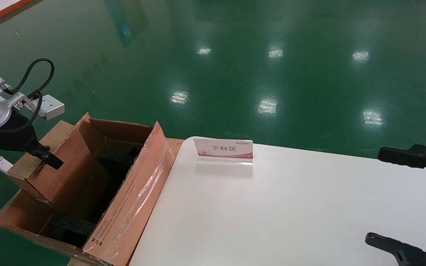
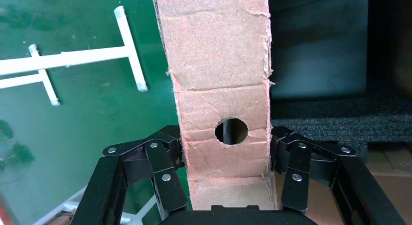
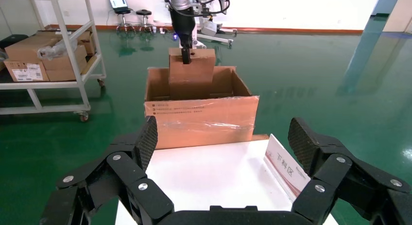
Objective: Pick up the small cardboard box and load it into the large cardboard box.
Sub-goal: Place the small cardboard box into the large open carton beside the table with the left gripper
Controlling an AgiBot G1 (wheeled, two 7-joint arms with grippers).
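Observation:
My left gripper (image 1: 46, 156) is shut on the small cardboard box (image 1: 68, 162), gripping the end with the round hole (image 2: 231, 130). In the left wrist view its fingers (image 2: 171, 149) press both sides of that box (image 2: 218, 64). The box hangs tilted, its lower part inside the left half of the large cardboard box (image 1: 139, 188), its top above the rim. The right wrist view shows the small box (image 3: 192, 74) sticking up out of the large box (image 3: 201, 120). My right gripper (image 1: 375, 195) is open over the table's right end, holding nothing.
Black foam blocks (image 1: 72, 227) lie inside the large box. A white sign with red print (image 1: 223, 150) stands on the white table (image 1: 290, 214) near its far edge. A shelf cart with cartons (image 3: 43, 55) stands on the green floor beyond.

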